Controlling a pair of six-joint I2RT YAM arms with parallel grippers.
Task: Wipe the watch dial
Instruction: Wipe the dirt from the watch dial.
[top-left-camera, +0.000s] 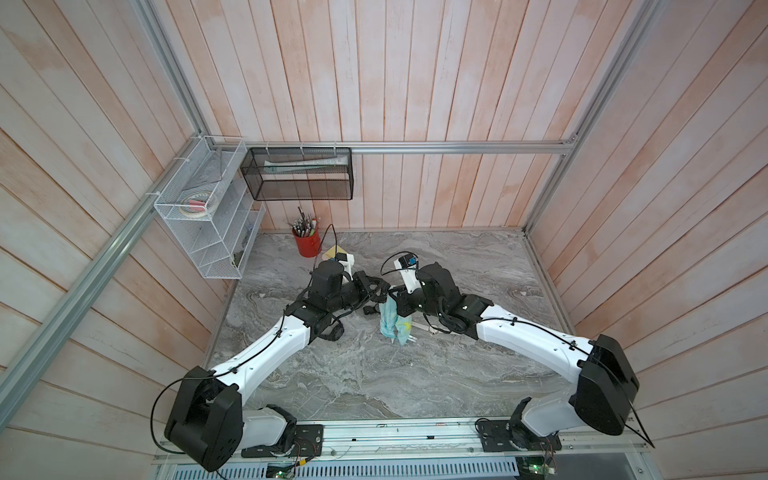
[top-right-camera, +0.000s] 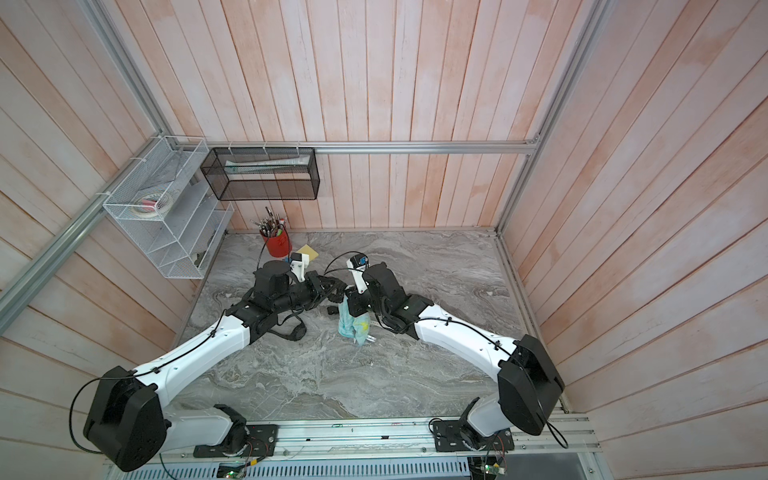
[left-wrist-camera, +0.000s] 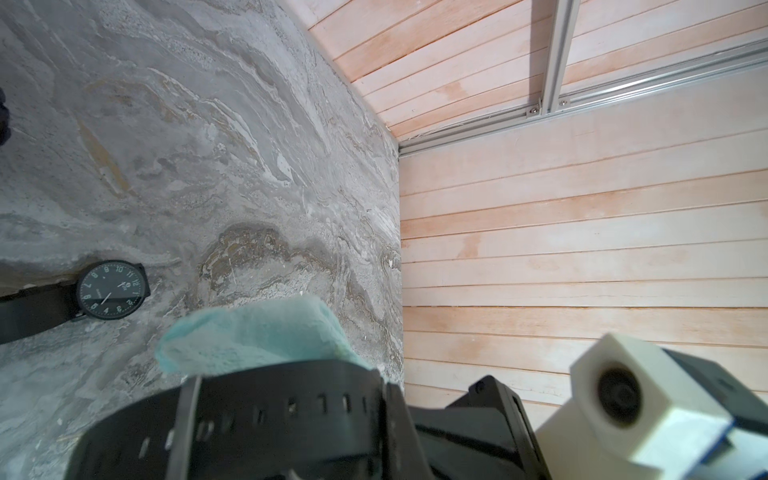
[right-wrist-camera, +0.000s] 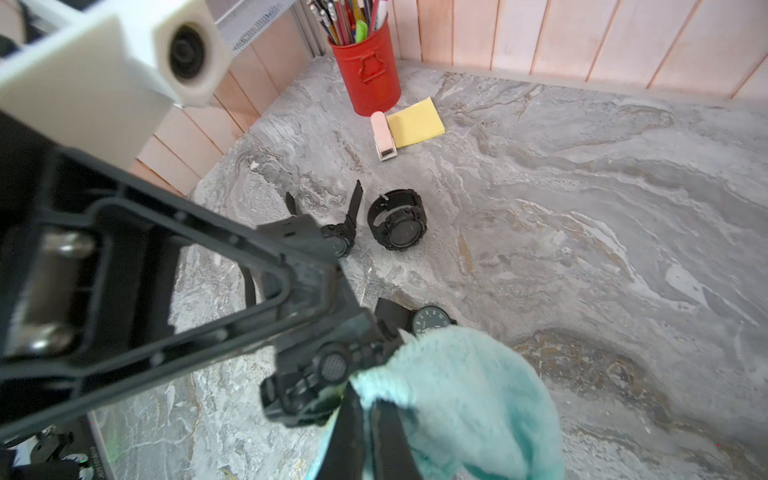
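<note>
My left pincer (top-left-camera: 381, 292) is clamped narrow on the black watch (right-wrist-camera: 309, 384) and holds it up off the marble table (top-left-camera: 374, 374), near the table's middle. The watch's holed strap (left-wrist-camera: 291, 409) runs close under my left wrist camera. My right pincer (right-wrist-camera: 365, 401) is pinched tight on the teal cloth (right-wrist-camera: 457, 395). The cloth's upper fold lies against the watch's case, and the rest hangs down toward the table in both top views. My two pincers meet almost tip to tip. The dial does not show in any view, so I cannot tell whether the cloth covers it.

On the table below, an analog watch (left-wrist-camera: 112, 289) with pale numerals lies face up. A chunky watch (right-wrist-camera: 397, 224) sits farther back, and a third watch (right-wrist-camera: 336, 241) beside it is partly hidden behind my left finger. The red pen cup (right-wrist-camera: 365, 70) stands by the back wall. In front of it are a pink stapler (right-wrist-camera: 383, 135) and a yellow notepad (right-wrist-camera: 415, 122), side by side and touching
</note>
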